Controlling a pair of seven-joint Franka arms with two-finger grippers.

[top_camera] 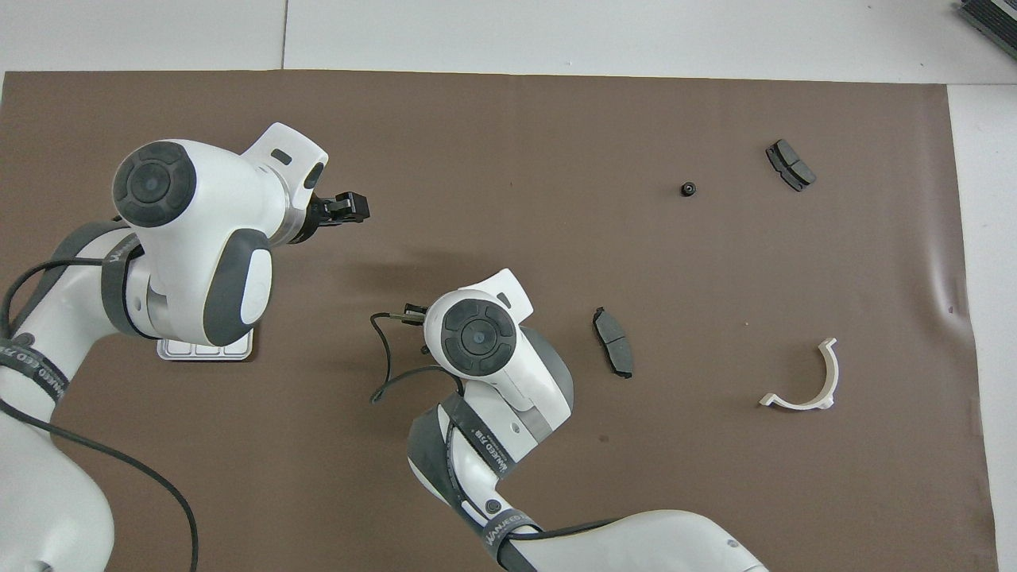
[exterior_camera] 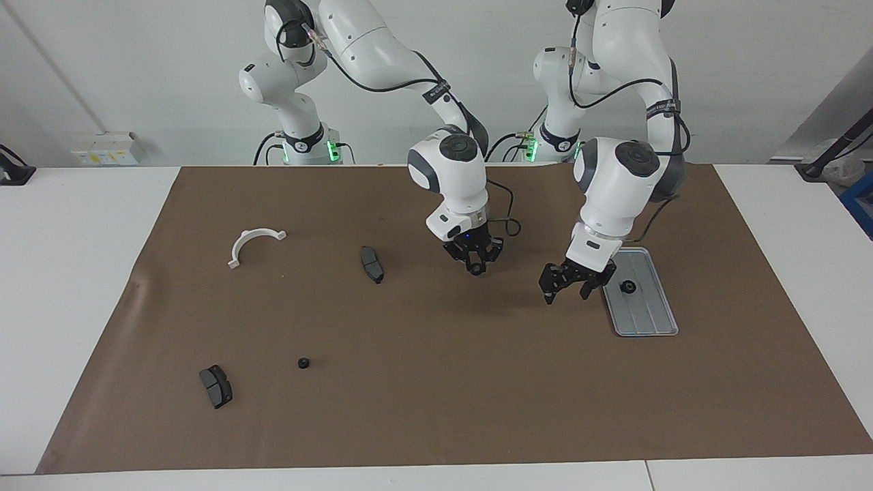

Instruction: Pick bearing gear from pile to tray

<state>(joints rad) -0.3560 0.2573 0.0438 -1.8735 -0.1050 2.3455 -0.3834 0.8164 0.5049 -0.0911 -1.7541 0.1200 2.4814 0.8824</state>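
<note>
One gear in tray; arm straps' writing unreadable.

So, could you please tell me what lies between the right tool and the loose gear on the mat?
Only bare brown mat: the facing view shows nothing between the right tool and the loose gear.

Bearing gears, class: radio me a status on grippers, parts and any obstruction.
Left gripper open, beside the tray. Right gripper over bare mat. One gear in tray, one gear loose near a brake pad. Nothing blocking it.
</note>
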